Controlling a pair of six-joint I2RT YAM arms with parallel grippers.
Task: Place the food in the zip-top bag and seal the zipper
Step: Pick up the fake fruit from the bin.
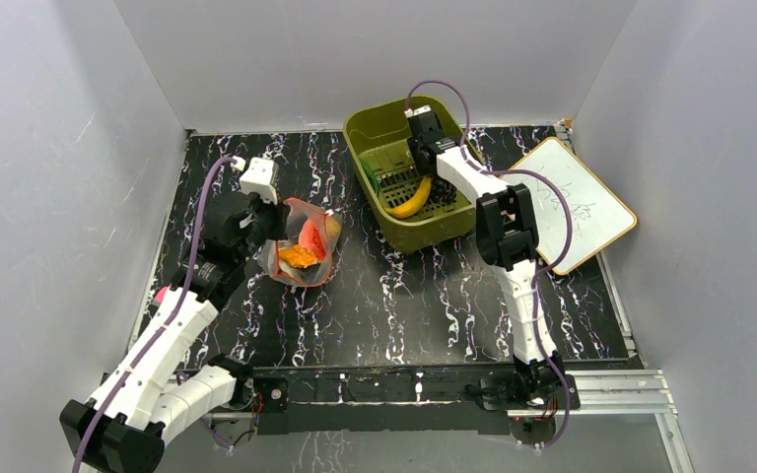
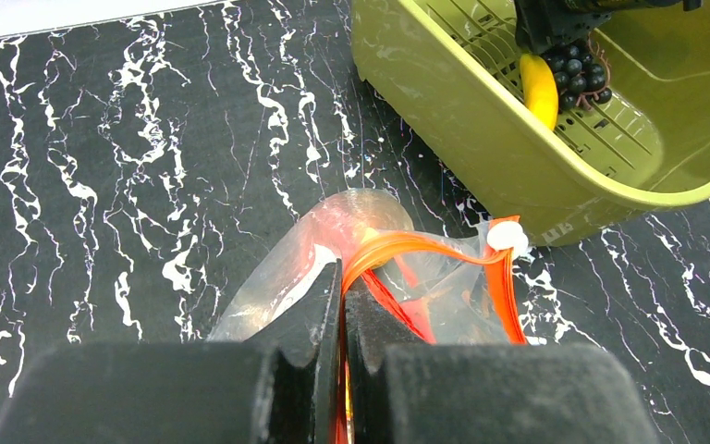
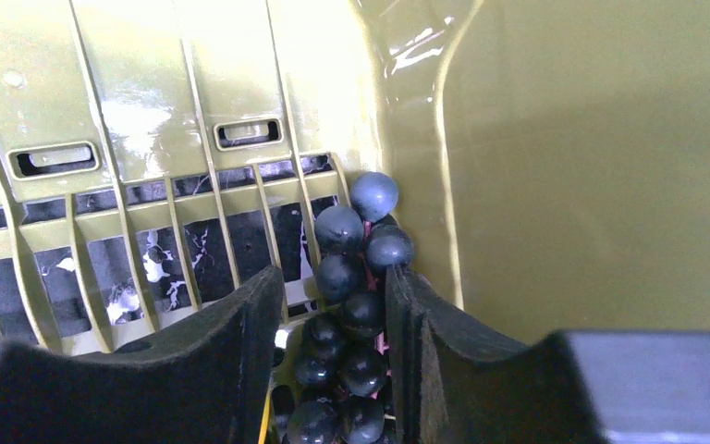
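The grape bunch (image 3: 351,305) lies in the olive basket (image 2: 444,102), pressed against its side wall. My right gripper (image 3: 333,287) is down over it with the fingers part-way apart on either side. I can't tell whether they are pinching it or only straddling it. My worry is the grip: the beads are round and loosely strung, so the bunch could roll out on the lift. The wall-side finger has little room, and a fingertip could snag the slotted floor and drag the basket. The banana (image 2: 538,88) lies just beside the bunch and may get nudged. To the left on the marbled table (image 1: 404,296) is the zip-top bag (image 2: 333,231), with orange and red pieces (image 1: 306,246) inside. My left gripper (image 2: 343,305) is clamped on its mouth at the zipper (image 2: 425,242). That mouth looks wide open but slack, so the bunch could catch the strip and fall outside. A whiteboard (image 1: 577,202) lies right of the basket, well apart from my path.
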